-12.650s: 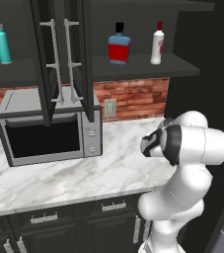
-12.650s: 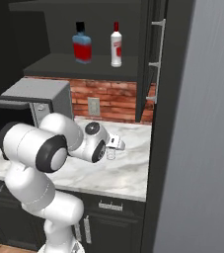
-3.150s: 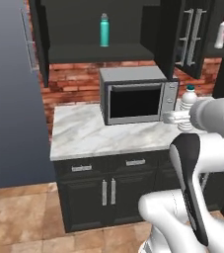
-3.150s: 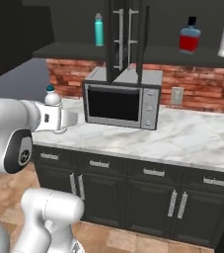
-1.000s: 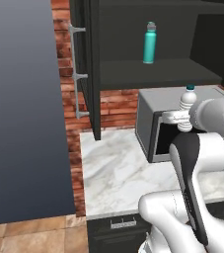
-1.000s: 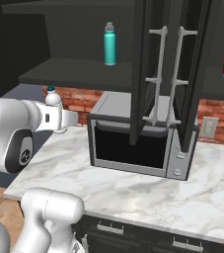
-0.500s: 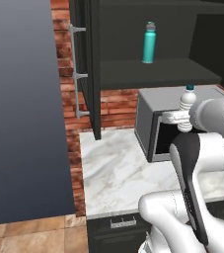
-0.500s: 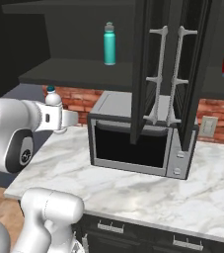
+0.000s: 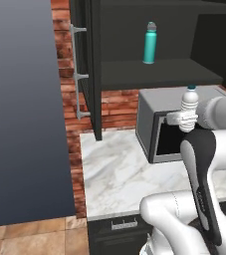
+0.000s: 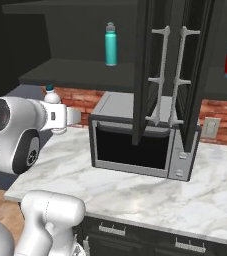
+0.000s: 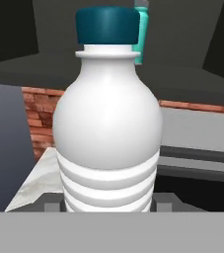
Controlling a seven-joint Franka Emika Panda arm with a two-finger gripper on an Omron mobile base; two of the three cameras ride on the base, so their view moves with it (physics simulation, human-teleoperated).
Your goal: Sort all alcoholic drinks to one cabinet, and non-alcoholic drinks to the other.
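The gripper (image 9: 183, 118) grasps the small ribbed white water bottle (image 9: 189, 106) upright. Next, I judge, lift it onto the open black cabinet's dark shelf (image 9: 159, 73), beside the tall teal bottle (image 9: 150, 43).

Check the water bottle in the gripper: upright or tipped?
Upright. The water bottle stands with its cap on top in the gripper, below the teal bottle.

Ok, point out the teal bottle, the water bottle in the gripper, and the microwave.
teal bottle (image 9: 150, 44), left base view, middle of its body.
water bottle (image 11: 107, 143), hand view, its white ribbed body.
microwave (image 10: 133, 146), right base view, its dark door.
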